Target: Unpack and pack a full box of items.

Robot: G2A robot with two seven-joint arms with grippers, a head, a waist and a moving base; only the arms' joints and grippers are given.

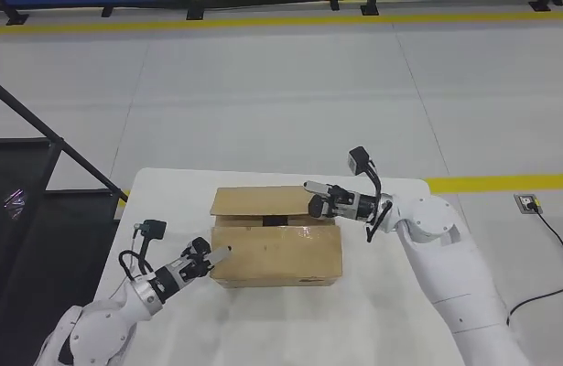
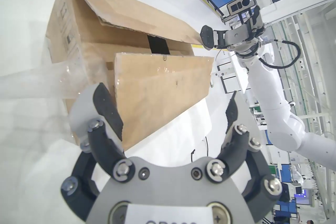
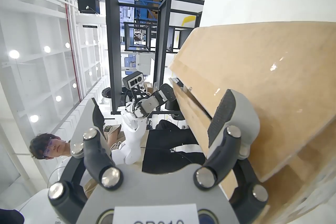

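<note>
Seen from above, a brown rectangular cardboard box [image 1: 276, 267] sits mid-table on a white table [image 1: 171, 197], with its long axis running from 9 o'clock to 3 o'clock. The far flap [image 1: 261, 199] is lifted, and the near flap [image 1: 276, 240] lies almost shut, with a dark gap between them. The left gripper [image 1: 215, 256] is close against the box's 8 o'clock corner, and the right gripper [image 1: 316, 197] is at its 2 o'clock corner, by the far flap's end. In the left wrist view, the left gripper [image 2: 170, 109] has its fingers spread wide and holds nothing. The near flap's corner lies just beside one pad [image 2: 107, 107], and the box runs lengthwise away toward the right gripper [image 2: 207, 37]. In the right wrist view, the right gripper [image 3: 161, 104] also has its fingers apart and empty. One fingertip [image 3: 225, 109] overlaps the far flap's free edge, though contact cannot be told, and the left gripper [image 3: 165, 93] sits beyond the box. Each arm seems nearest a different flap, so the opening probably depends on that pairing.
</note>
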